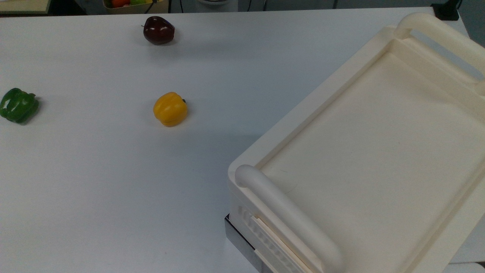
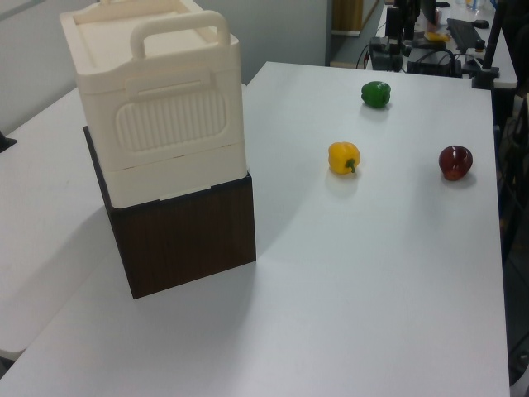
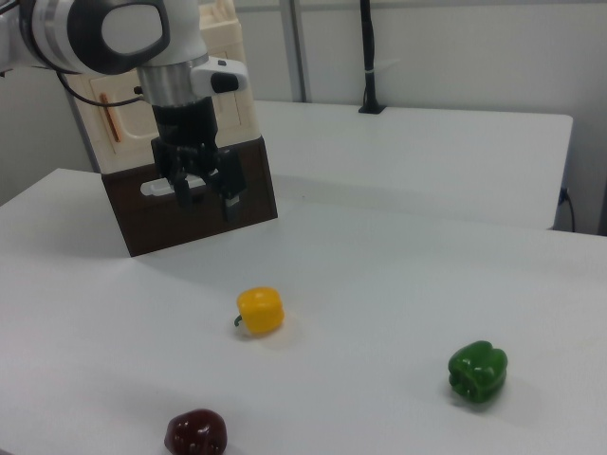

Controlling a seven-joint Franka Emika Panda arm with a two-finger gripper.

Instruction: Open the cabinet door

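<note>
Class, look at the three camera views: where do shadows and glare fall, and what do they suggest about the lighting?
Top view: soft shadows beside the yellow pepper and apple, with a highlight on the apple. Left view: a faint shadow spreads from the dark base across the table. Right view: the gripper looks dark against the cabinet; a glossy highlight marks the green pepper. This suggests diffuse overhead light.

Colours on the white table [image 1: 94, 189]

The cabinet [image 2: 157, 124] is cream with a ribbed side panel, on a dark brown woodgrain base [image 2: 186, 240]; the peppers are yellow [image 1: 170, 109] and green [image 1: 18, 105], the apple [image 1: 158, 30] dark red, the gripper [image 3: 204, 194] black.
</note>
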